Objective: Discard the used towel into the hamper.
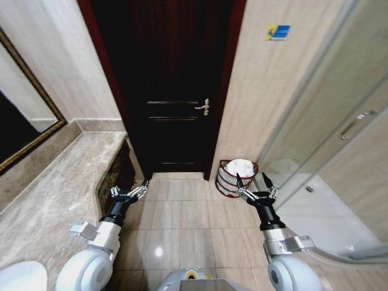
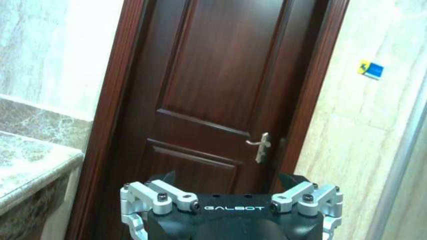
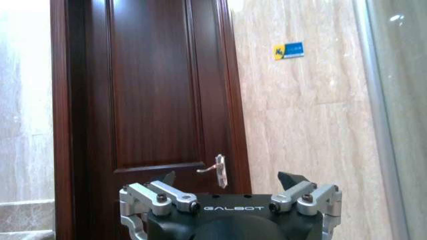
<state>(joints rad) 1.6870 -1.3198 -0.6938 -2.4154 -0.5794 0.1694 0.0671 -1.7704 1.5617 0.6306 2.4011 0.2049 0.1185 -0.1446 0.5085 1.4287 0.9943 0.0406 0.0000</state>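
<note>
White towel already sits bundled in the hamper — red-rimmed basket on the tiled floor, against the wall just right of the door. Head view: right claw spread, empty, hanging just in front of the hamper's near rim, hamper slightly ahead and to its left. Left claw also spread and empty, near the edge of the marble tabletop, well apart from the hamper. Right arm clearly the nearer one. Towel heaped up over the rim, no obvious long axis. Glass shower panel on the right.

Left wrist view: left claw — fingers apart, nothing between them, aimed at the door; handle and a corner of the tabletop visible.

Right wrist view: right claw spread, nothing held, facing the door and tiled wall with a small blue sticker.

Judgement: drop looks done; any further move would be the right arm backing off, hamper lying forward-left of it.
</note>
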